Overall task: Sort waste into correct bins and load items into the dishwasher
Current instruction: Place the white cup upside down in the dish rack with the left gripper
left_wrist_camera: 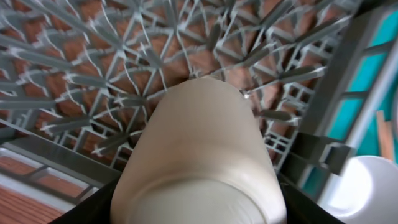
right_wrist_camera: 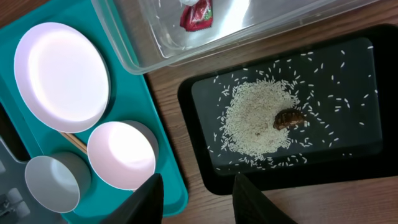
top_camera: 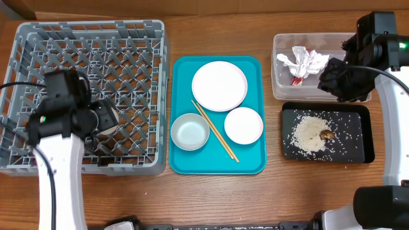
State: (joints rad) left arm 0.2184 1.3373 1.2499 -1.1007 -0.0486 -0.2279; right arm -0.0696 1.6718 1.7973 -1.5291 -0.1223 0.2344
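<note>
My left gripper (top_camera: 101,120) is above the grey dishwasher rack (top_camera: 128,38) and is shut on the small white cup (left_wrist_camera: 199,149), which fills the left wrist view above the lattice of pegs (left_wrist_camera: 93,81). On the teal tray lie the white plate (top_camera: 219,85), the pink-sided bowl (top_camera: 243,125), the grey bowl (top_camera: 190,131) and the chopsticks (top_camera: 214,131). The clear tub (top_camera: 281,89) holds the napkin (top_camera: 301,62) and the red packet (right_wrist_camera: 196,14). Rice (right_wrist_camera: 258,118) and a brown scrap (right_wrist_camera: 289,118) lie in the black tray (top_camera: 364,150). My right gripper (right_wrist_camera: 199,199) hangs open and empty over the clear tub's right end.
The teal serving tray (top_camera: 255,163) sits between the rack and the two bins. Bare wooden table (top_camera: 275,191) runs along the front. The right arm's white link (top_camera: 393,128) stands beside the black tray's right edge.
</note>
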